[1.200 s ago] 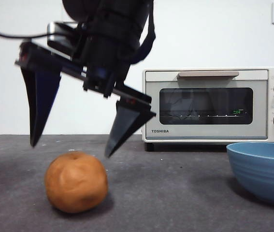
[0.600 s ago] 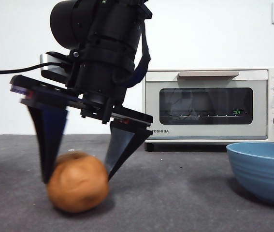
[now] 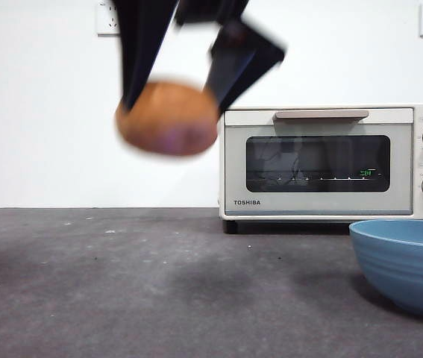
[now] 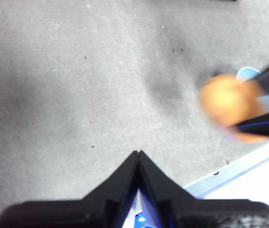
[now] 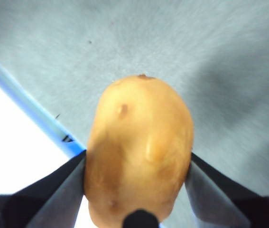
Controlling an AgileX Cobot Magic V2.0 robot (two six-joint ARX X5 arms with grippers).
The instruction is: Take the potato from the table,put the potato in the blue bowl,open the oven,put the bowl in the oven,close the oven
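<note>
Potato (image 3: 168,118) clamped between right claw (image 3: 172,97) jaws, high above table (image 3: 196,298).

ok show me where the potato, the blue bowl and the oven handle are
potato (image 3: 168,118): front view, middle of its blurred skin, between the jaws.
blue bowl (image 3: 409,270): front view, ridged outer wall.
oven handle (image 3: 321,115): front view, middle of the beige bar.

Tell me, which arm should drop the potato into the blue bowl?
The right one, most likely. Its tool already grips the potato in the air, above the table and left of the blue bowl. The left tool is shut and empty.
</note>
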